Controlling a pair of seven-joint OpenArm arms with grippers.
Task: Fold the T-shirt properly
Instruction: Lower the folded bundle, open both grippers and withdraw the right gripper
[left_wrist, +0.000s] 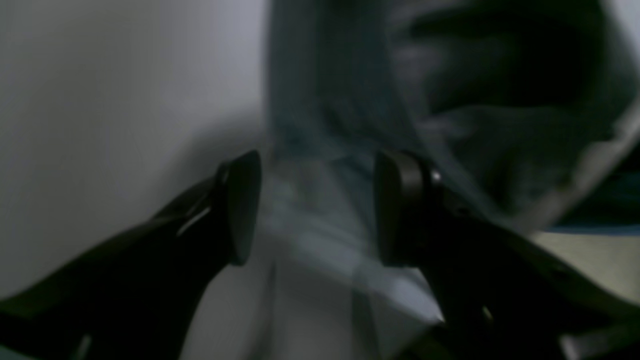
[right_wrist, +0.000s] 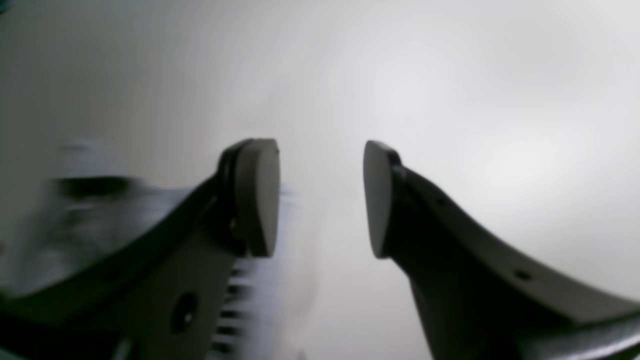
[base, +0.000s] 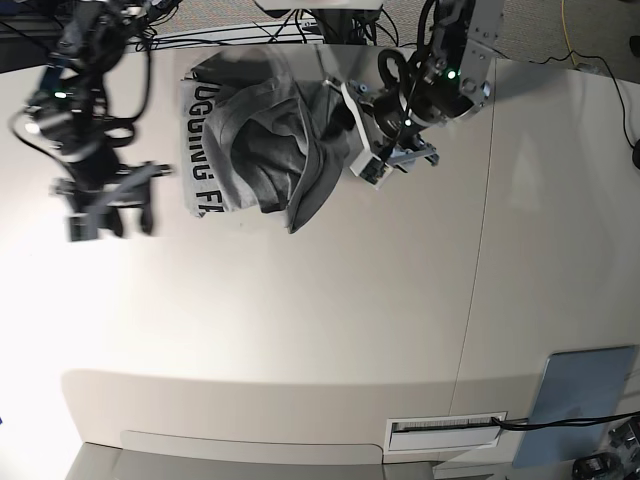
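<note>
Base view: grey T-shirt (base: 265, 140) lies crumpled at the far end of the white table (base: 330, 300), bunched into folds, one fold tapering to a point toward the table middle. Black block lettering runs along its edge on the view's left side; readable parts are "UGGING" and "FA", rest hidden under folds.

Left gripper (base: 385, 160) sits at the shirt's edge on the view's right, over the cloth border. Left wrist view: left gripper (left_wrist: 317, 207) jaws spread apart, blurred grey cloth (left_wrist: 350, 125) between and beyond them; pads do not pinch the cloth, cannot tell if one touches it. Nothing held.

Right gripper (base: 100, 215) is motion-blurred, over bare table just beside the lettered edge of the shirt, apart from it. Right wrist view: right gripper (right_wrist: 320, 200) jaws released, wide gap, only white table surface between them; blurred grey patch at lower left, cannot tell what it is.

Grey flat panel (base: 585, 392) at the table's near corner, black cables (base: 240, 35) past the far edge.
</note>
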